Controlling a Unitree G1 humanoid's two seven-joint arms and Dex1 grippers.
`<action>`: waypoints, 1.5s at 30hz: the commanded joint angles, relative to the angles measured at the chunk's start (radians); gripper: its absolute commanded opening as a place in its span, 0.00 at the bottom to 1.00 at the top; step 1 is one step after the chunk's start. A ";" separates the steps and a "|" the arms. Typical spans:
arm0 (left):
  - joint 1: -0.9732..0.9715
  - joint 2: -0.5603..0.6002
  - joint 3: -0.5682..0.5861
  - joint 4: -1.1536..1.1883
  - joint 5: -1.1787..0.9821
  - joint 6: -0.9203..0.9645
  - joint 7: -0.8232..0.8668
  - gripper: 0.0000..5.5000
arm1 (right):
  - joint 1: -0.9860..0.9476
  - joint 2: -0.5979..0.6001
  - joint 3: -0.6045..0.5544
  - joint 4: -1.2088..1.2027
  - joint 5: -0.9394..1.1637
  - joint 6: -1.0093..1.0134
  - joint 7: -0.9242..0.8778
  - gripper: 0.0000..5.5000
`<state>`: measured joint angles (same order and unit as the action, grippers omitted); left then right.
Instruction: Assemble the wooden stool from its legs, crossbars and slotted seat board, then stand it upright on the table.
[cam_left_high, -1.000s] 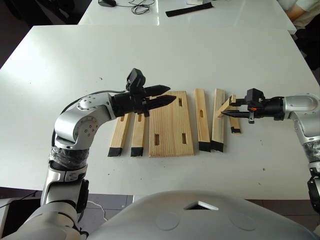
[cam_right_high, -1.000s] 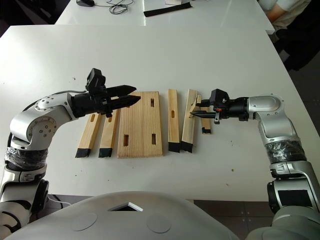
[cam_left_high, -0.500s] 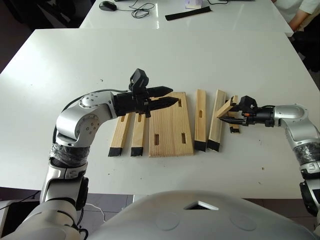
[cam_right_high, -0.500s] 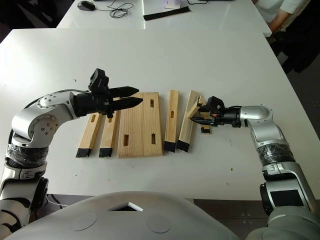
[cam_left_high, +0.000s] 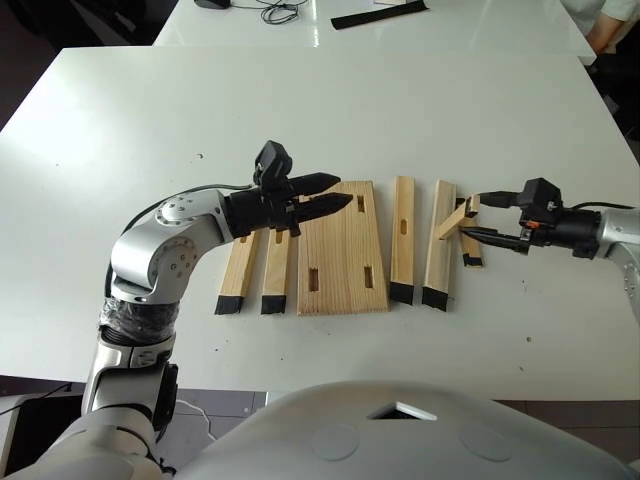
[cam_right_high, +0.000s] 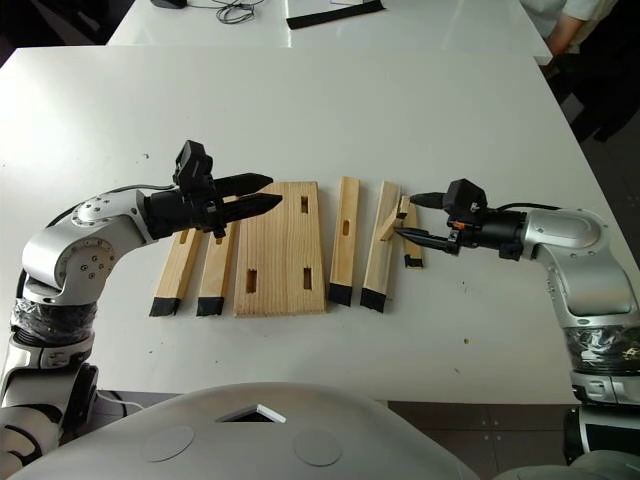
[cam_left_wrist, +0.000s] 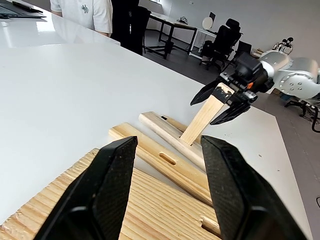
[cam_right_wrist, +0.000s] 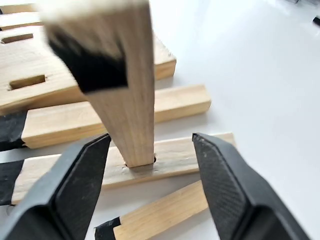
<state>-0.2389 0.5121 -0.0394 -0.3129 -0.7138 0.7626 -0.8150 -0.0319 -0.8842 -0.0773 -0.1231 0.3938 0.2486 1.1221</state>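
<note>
Two legs (cam_left_high: 240, 268) lie side by side at the left. Over the slotted seat board (cam_left_high: 345, 262) (its far left corner) the left gripper (cam_left_high: 343, 188) hovers, fingers parted, holding nothing. Right of the board lie an inner leg (cam_left_high: 402, 238) and an outer leg (cam_left_high: 437, 262). A crossbar (cam_left_high: 453, 220) stands tilted in the outer one's slot. The right gripper (cam_left_high: 476, 215) straddles its top, with its fingers spread and not clamping it.

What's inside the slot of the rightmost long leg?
The lower end of a short crossbar, standing tilted in the leg; the open right tool straddles it. How deep it sits is hidden by the wood.
</note>
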 joint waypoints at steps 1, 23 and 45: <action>0.016 -0.002 0.008 -0.019 0.011 -0.014 0.017 0.43 | 0.028 -0.030 -0.068 -0.118 0.064 0.079 -0.008 0.55; -0.029 0.005 -0.010 0.015 0.014 -0.022 -0.002 0.43 | -0.145 0.175 -0.172 -0.302 0.393 0.277 -0.268 0.55; -0.066 -0.001 -0.035 0.048 0.020 -0.019 -0.018 0.43 | -0.245 0.285 -0.014 -0.304 0.336 0.258 -0.347 0.55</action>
<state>-0.2916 0.5043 -0.0675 -0.2706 -0.7075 0.7328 -0.8289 -0.2965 -0.6117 -0.1396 -0.4311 0.7691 0.5150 0.7720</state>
